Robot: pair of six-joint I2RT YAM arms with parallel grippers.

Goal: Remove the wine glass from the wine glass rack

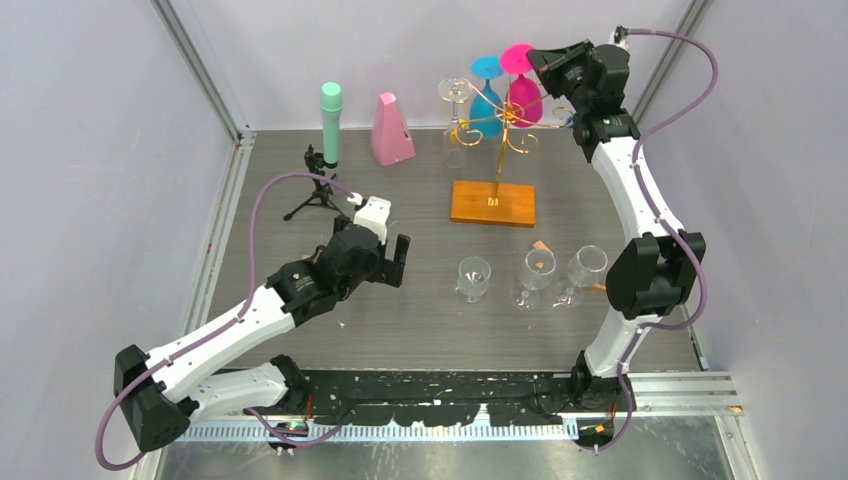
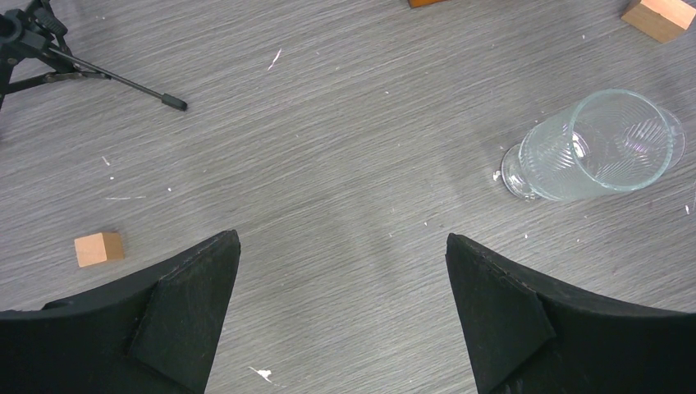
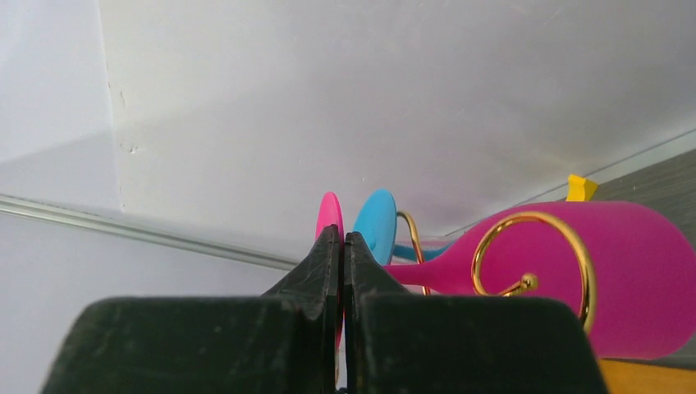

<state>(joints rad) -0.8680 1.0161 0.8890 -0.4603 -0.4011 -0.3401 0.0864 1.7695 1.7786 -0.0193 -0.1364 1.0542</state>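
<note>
The gold wire wine glass rack [image 1: 497,125] stands on its orange-brown base [image 1: 492,203] at the back of the table. A pink wine glass [image 1: 523,97], a blue one [image 1: 487,103] and a clear one [image 1: 455,98] hang upside down from it. My right gripper [image 1: 547,62] is shut on the pink glass's round foot [image 3: 330,212], which shows edge-on between the closed fingers [image 3: 342,238]. The pink bowl [image 3: 632,279] sits behind a gold curl [image 3: 533,254]. My left gripper [image 2: 341,242] hangs open over bare table, holding nothing.
Three clear glasses [image 1: 473,278] [image 1: 535,270] [image 1: 585,268] stand in front of the rack; one [image 2: 599,148] shows in the left wrist view. A green cylinder on a black tripod [image 1: 322,170] and a pink metronome [image 1: 392,130] are at the back left. Small wooden blocks [image 2: 98,249] lie about.
</note>
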